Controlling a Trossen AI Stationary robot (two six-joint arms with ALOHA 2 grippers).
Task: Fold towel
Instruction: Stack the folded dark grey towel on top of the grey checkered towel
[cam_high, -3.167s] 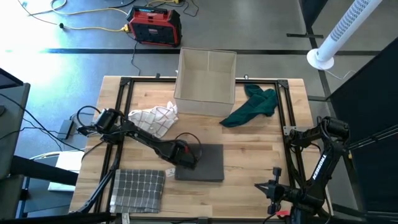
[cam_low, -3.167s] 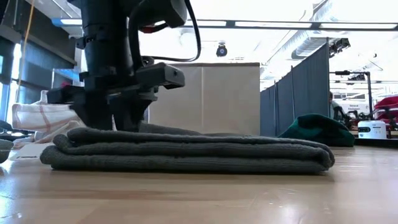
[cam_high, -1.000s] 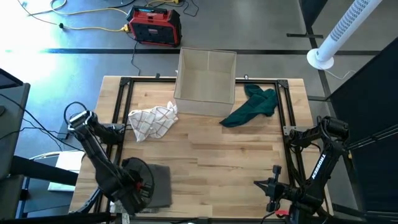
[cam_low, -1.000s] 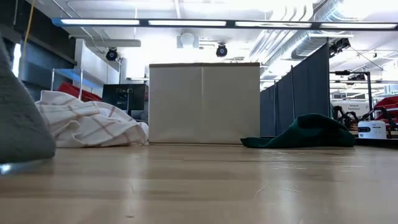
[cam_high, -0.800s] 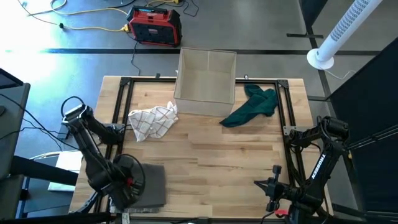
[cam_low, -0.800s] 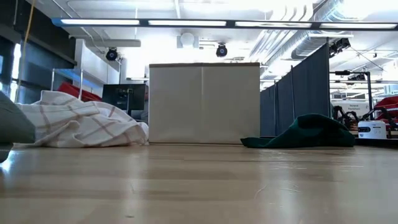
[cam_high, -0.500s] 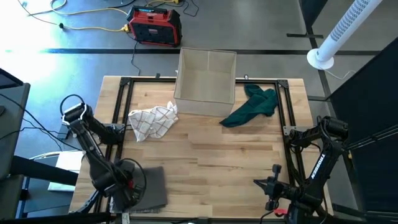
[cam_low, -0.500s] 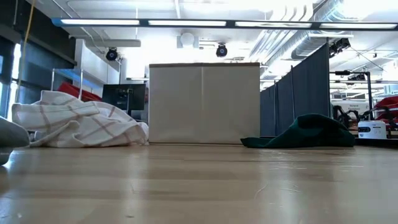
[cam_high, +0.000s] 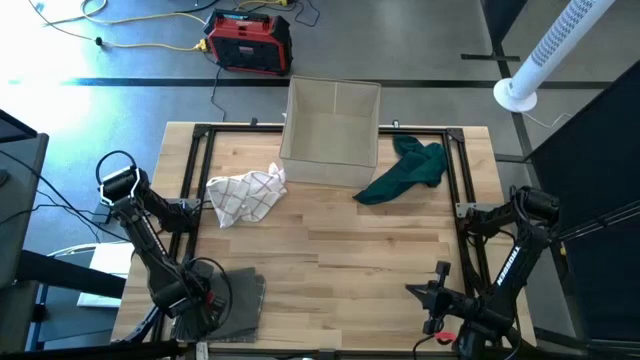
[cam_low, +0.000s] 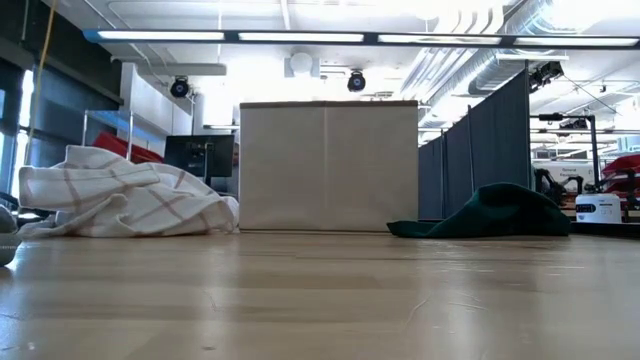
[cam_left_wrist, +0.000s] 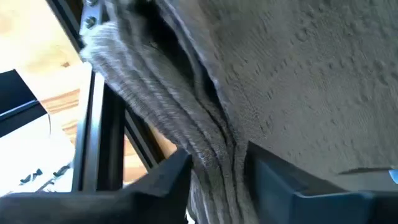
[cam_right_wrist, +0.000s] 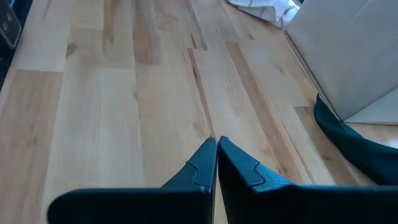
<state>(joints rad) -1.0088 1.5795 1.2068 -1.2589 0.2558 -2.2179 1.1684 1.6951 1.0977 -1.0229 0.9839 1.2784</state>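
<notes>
The wooden table (cam_high: 380, 240) is carrying a beige box (cam_high: 333, 120) at its far edge, with a green cloth (cam_high: 405, 170) and a checked white cloth (cam_high: 243, 193) lying crumpled beside it, probably waiting their turn. The folded grey towel (cam_high: 235, 300) is sitting at the near left corner, likely stacked there as finished. The left gripper (cam_left_wrist: 214, 171) is straddling its edge with fingers parting. The right gripper (cam_right_wrist: 216, 152) is resting clenched and empty.

The left gripper (cam_high: 198, 305) sits over a folded grey towel (cam_high: 238, 300) at the table's (cam_high: 330, 240) near-left corner
</notes>
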